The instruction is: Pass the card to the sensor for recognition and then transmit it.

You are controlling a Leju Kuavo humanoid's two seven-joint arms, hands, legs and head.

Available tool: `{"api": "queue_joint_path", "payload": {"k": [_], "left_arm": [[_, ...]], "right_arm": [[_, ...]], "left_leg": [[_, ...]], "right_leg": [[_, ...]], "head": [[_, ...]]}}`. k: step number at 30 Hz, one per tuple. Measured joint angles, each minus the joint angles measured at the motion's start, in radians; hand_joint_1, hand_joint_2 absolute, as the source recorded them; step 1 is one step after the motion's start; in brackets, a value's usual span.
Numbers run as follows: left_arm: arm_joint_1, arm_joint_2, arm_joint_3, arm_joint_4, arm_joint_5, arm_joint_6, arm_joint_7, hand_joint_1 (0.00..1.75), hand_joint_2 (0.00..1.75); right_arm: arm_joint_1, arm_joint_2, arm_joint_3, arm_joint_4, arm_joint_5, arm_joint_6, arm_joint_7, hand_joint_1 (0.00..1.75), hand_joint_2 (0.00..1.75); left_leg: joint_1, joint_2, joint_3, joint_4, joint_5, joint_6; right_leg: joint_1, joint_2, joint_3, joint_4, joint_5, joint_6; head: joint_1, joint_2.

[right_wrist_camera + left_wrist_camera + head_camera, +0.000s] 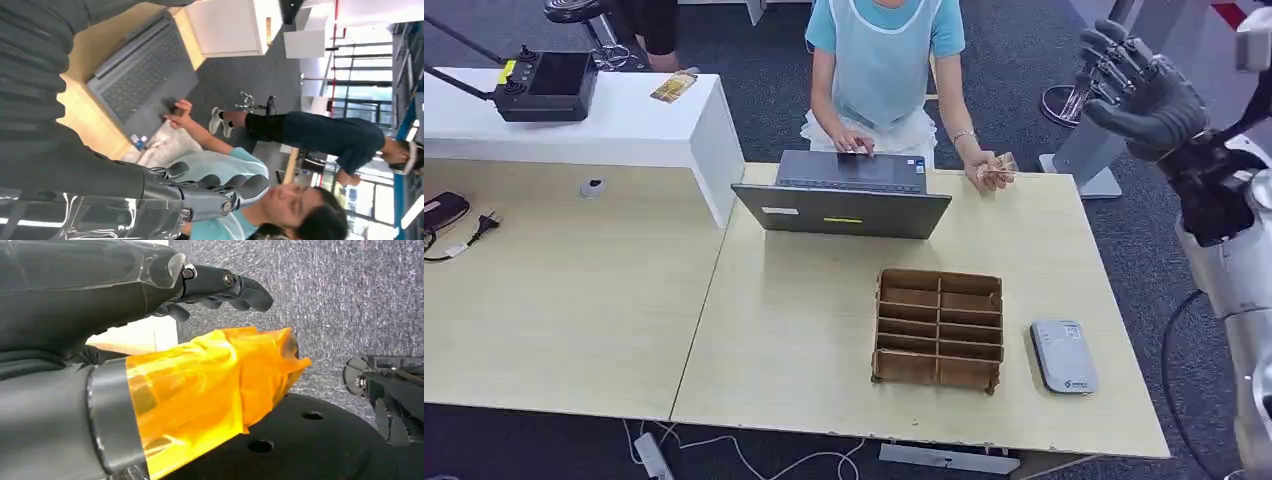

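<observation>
Light wooden table (804, 340) on grey carpet (1144, 230), white counter (624, 120) alongside.

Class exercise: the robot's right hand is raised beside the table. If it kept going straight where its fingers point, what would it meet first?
Probably the person in the light blue top; in the right wrist view the right hand points at that person's upper body. Depth is unclear.

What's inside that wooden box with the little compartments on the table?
The wooden box looks empty: its compartments show bare floors. The near dividers hide slivers of each slot. The grey sensor lies beside it.
</observation>
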Motion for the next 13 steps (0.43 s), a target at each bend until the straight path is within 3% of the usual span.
{"api": "queue_joint_path", "payload": {"k": [7,13], "left_arm": [[0.001,0.0,0.011,0.0,0.011,0.006,0.0,0.0,0.0],[0.003,-0.001,0.026,0.0,0.024,0.015,-0.002,0.0,0.0]], "right_arm": [[0.277,-0.096,-0.08,-0.214,-0.031,-0.006,-0.054,0.0,1.75],[0.563,-0.122,-0.193,-0.436,0.027,-0.029,-0.096,0.0,1.75]], "left_leg": [[0.0,-0.001,0.0,0.0,-0.001,0.001],[0.0,-0.002,-0.002,-0.001,-0.001,0.0]], "right_leg": [[0.0,-0.001,0.0,0.0,-0.001,0.001],[0.0,-0.002,0.0,0.0,-0.002,0.002]], "head": [[0.001,0.0],[0.0,0.0]]}}
